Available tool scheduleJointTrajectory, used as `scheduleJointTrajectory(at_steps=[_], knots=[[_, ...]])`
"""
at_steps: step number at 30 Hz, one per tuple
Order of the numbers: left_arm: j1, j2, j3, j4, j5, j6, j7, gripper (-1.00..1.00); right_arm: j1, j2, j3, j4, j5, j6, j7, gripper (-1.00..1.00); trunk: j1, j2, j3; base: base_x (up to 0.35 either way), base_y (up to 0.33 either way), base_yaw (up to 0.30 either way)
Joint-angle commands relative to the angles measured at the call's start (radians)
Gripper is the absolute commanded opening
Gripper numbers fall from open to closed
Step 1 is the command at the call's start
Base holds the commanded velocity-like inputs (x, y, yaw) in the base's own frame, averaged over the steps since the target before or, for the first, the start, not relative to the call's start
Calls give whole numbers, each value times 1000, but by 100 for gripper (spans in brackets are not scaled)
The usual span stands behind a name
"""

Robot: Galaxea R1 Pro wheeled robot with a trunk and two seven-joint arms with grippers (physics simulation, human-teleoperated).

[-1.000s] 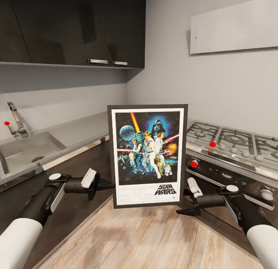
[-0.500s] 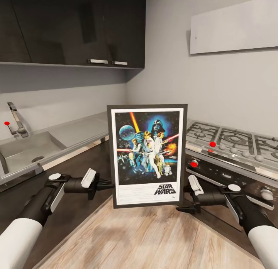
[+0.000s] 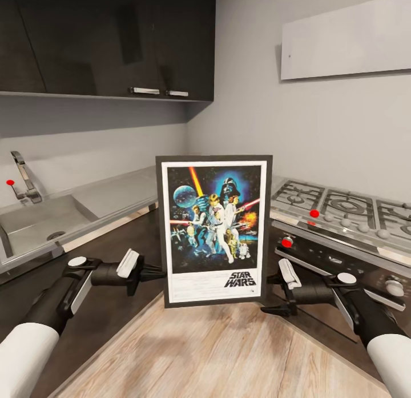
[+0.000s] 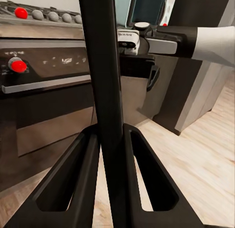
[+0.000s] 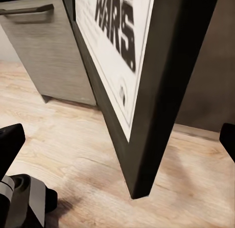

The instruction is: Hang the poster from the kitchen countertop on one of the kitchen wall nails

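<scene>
The poster (image 3: 214,229) stands upright in the air in front of me, a black-framed Star Wars print, above the wood floor. My left gripper (image 3: 155,272) is shut on its left edge; the left wrist view has both fingers (image 4: 88,159) pressed against the dark frame edge (image 4: 100,51). Beside the poster's lower right corner, my right gripper (image 3: 272,295) is open, and that corner (image 5: 147,90) lies between its spread fingertips (image 5: 10,139) without touching them. The kitchen countertop (image 3: 128,193) runs behind the poster, glossy and grey with reflection. I cannot make out a wall nail.
A steel sink (image 3: 34,221) with a faucet (image 3: 23,178) sits at the left. A silver gas hob (image 3: 342,209) with an oven front below it is at the right. Dark wall cabinets (image 3: 108,38) hang above, and a pale panel (image 3: 348,38) is mounted on the right wall.
The poster and my left gripper have shifted slightly left and down. The right gripper has stayed open in nearly the same place.
</scene>
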Motion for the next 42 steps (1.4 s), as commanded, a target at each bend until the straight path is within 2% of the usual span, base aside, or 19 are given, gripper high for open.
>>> scheduleJointTrajectory(at_steps=[1,30,31,42], knots=[[-1,2,-3,0,5,7,-2,-100,-1,-1,2,0,-1,3,2,100,0,-1,-1,0,0,0],[-1,4,-5,-4,5,7,-2,-100,-1,-1,3,0,-1,1,1,100,0,-1,-1,0,0,0],[-1,4,-5,-4,5,7,-2,-100,-1,-1,3,0,-1,1,1,-100,0,-1,-1,0,0,0],[-1,4,-5,-4,5,7,-2,-100,-1,-1,3,0,-1,1,0,-100,0,-1,-1,0,0,0]])
